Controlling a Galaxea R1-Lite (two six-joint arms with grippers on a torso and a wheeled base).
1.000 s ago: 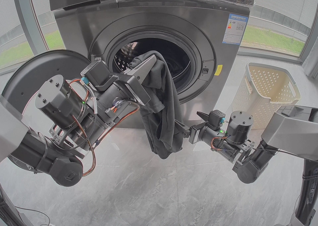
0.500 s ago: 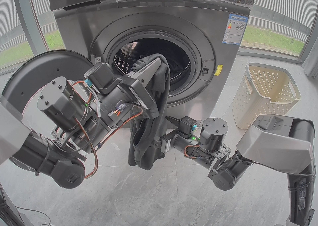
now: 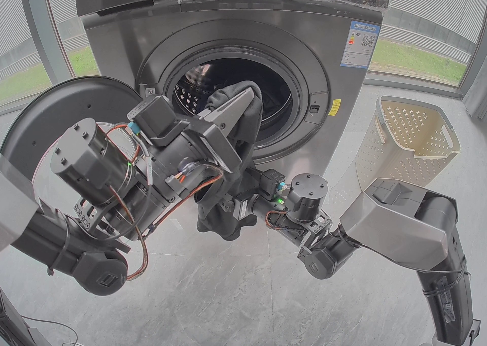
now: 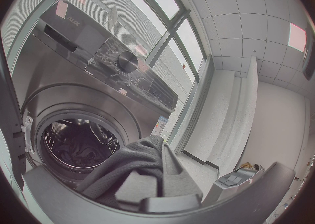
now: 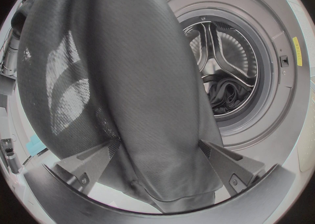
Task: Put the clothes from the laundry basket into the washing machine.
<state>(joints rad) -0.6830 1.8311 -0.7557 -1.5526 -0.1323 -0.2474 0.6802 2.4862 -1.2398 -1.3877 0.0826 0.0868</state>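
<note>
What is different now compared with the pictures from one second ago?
The right gripper moved left to the hanging lower part of the dark garment, which now sits bunched higher between its open fingers. The left gripper, shut on the garment's top, edged toward the opening of the washing machine. The machine, its open door and the basket stayed put.

The drum mouth [image 3: 281, 91] stands open on both sides, while the hanging garment [image 3: 252, 116] covers part of its middle.

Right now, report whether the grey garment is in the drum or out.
Out: the grey garment hangs from the left gripper before the drum mouth, tail dangling below.
</note>
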